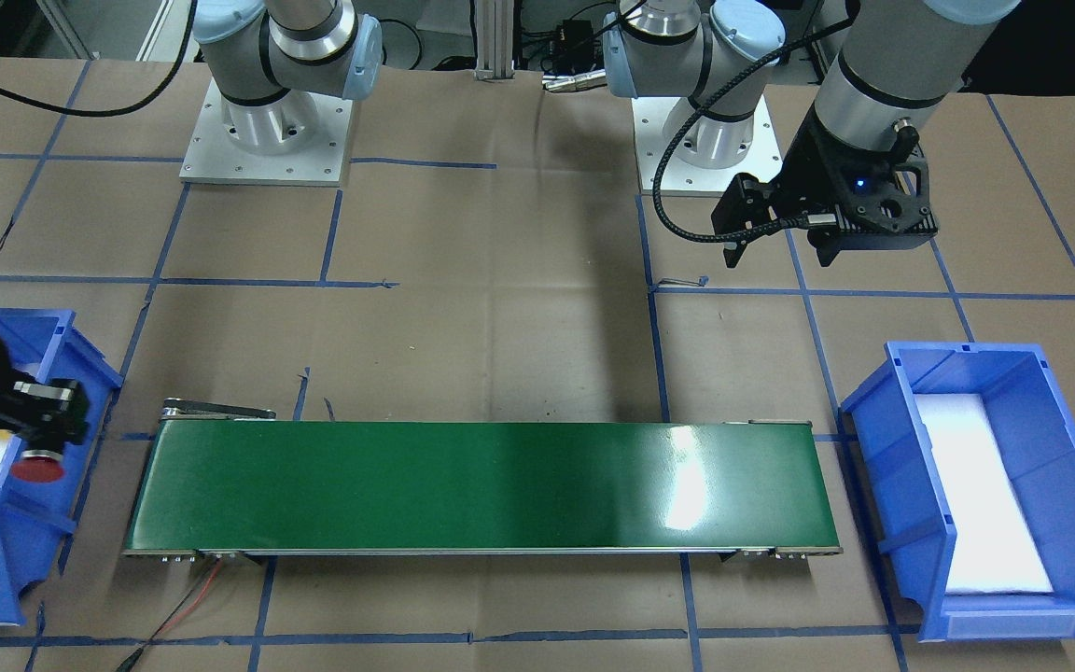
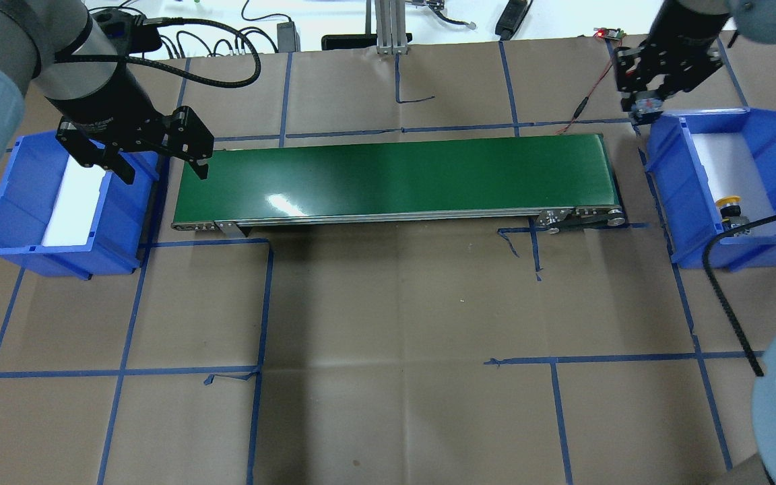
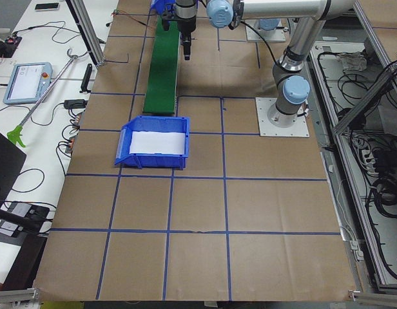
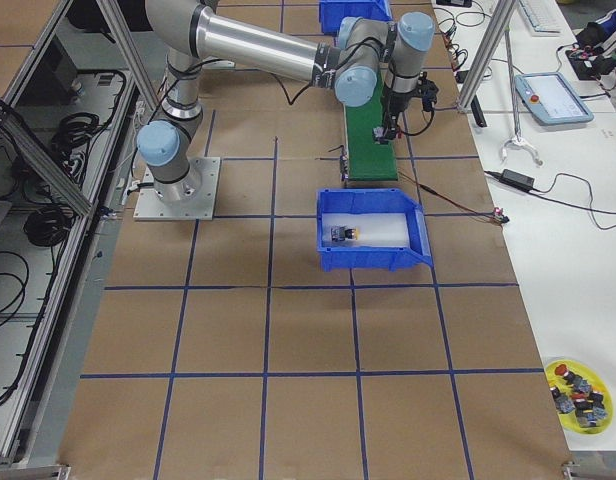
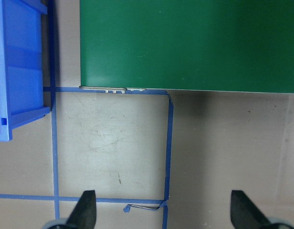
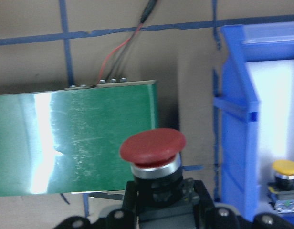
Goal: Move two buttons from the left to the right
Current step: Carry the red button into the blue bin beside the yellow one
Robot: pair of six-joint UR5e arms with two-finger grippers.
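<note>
Right gripper (image 2: 644, 106) pinches the red button (image 6: 153, 145) below its cap, cap sideways, aloft by the gap between the right end of the green conveyor belt (image 2: 395, 175) and the right bin (image 2: 657, 176), apparently poised for lowering in. The yellow button (image 6: 286, 168) stands on that bin's white liner, so one transfer looks done. Left gripper (image 2: 163, 174) hovers empty, fingers spread, between the left bin (image 2: 4, 195) and the belt's left end, seemingly idle. The table (image 2: 395, 303) is brown paper gridded with blue tape. Cabled benches and a teach pendant (image 3: 28, 80) flank it.
</note>
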